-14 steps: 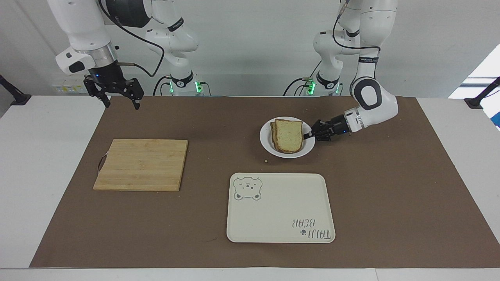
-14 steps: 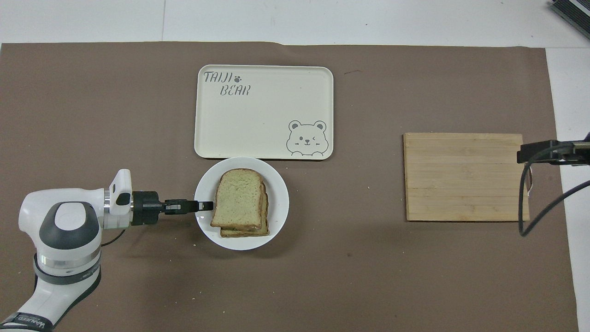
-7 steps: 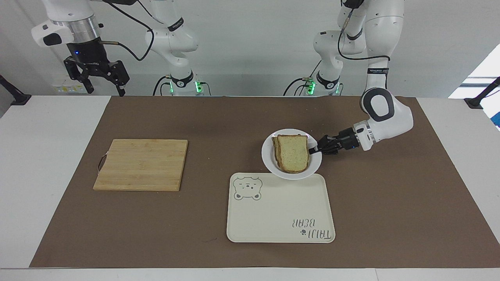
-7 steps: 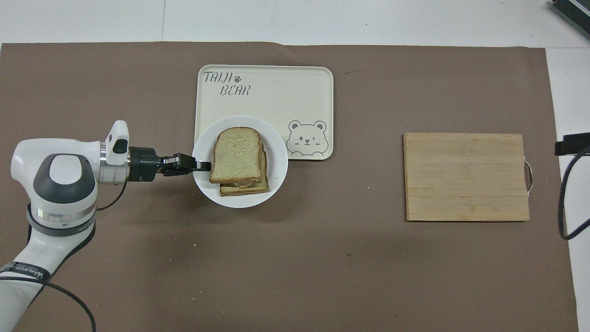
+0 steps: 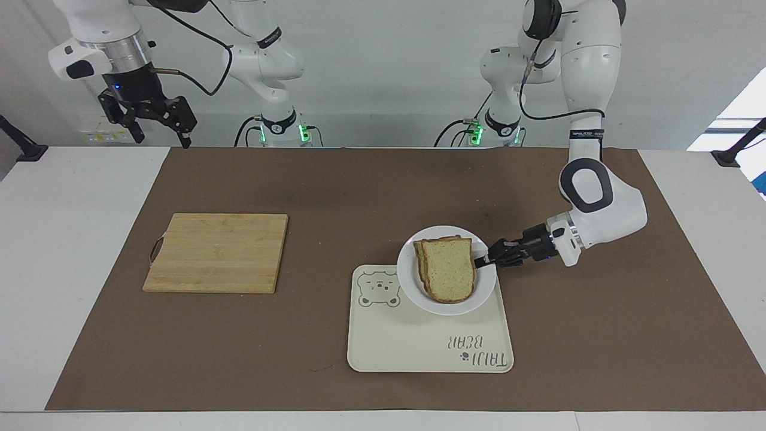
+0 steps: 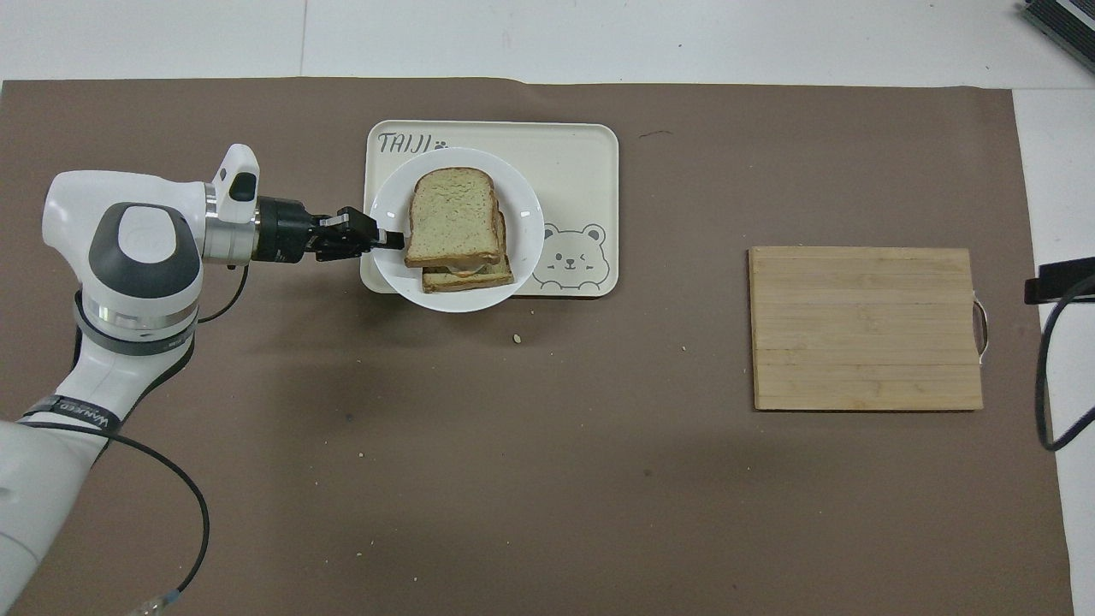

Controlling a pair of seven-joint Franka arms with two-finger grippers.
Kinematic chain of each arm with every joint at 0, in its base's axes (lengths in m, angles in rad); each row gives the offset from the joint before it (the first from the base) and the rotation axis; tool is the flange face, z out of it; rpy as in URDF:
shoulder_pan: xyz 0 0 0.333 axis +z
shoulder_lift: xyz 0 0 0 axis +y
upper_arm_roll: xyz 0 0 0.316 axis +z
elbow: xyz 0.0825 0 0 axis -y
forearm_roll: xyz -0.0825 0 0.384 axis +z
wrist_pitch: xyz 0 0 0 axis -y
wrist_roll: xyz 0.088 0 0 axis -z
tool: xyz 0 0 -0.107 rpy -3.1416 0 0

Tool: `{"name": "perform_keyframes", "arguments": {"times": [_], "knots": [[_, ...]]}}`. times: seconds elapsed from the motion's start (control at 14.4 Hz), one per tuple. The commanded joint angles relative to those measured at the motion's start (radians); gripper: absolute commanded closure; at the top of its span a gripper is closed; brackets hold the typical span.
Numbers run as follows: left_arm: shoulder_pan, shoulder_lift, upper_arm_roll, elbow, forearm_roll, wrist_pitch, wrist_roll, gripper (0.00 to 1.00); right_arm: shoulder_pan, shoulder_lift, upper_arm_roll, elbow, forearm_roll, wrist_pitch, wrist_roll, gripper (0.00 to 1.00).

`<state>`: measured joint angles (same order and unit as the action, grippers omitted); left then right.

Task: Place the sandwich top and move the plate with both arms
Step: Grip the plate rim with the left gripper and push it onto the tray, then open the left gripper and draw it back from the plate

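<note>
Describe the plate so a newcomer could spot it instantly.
Find the cream bear-print tray on the brown mat, toward the left arm's end. The plate is over it, gripped at the rim by the left gripper. It is the only round glossy white dish, carrying stacked bread.

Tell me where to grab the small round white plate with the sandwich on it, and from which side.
Grip the small round white plate by its thin raised rim, coming in low and sideways from the left arm's end of the table. The bread covers the middle, so only the rim is free. The left hand is shut on that rim there; the right hand waits, open, raised near the table's edge.
</note>
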<state>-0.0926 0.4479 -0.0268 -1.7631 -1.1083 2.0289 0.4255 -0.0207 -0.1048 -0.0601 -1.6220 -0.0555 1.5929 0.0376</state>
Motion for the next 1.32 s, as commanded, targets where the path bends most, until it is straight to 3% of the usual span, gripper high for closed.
{"name": "perform_keyframes", "arguments": {"times": [0.0,0.21,0.56,0.62,0.69,0.97,1.25], "knots": [[-0.006,0.101,-0.01,0.106,0.015,0.052,-0.022,1.0,-0.015,-0.003,0.005,-0.001,0.003,-0.01,0.01,0.0],[-0.004,0.161,-0.045,0.142,0.016,0.126,-0.021,1.0,-0.013,-0.003,0.0,-0.002,0.003,-0.014,0.007,0.0],[-0.05,0.17,-0.045,0.145,0.015,0.206,-0.021,1.0,0.013,0.008,-0.006,0.007,-0.003,-0.008,-0.019,0.0],[-0.055,0.167,-0.044,0.136,0.016,0.224,-0.027,0.4,0.013,0.008,-0.007,0.01,-0.009,-0.01,-0.021,0.0],[-0.055,0.167,-0.042,0.136,0.018,0.237,-0.033,0.0,0.021,0.01,-0.009,0.011,-0.01,-0.013,-0.03,0.0],[-0.027,0.154,-0.036,0.149,0.053,0.218,-0.034,0.0,0.05,0.016,-0.049,0.011,-0.003,-0.013,-0.041,0.0],[-0.019,0.083,-0.024,0.139,0.145,0.218,-0.069,0.0,0.05,0.011,-0.049,0.01,0.002,-0.014,-0.039,0.0]]}}
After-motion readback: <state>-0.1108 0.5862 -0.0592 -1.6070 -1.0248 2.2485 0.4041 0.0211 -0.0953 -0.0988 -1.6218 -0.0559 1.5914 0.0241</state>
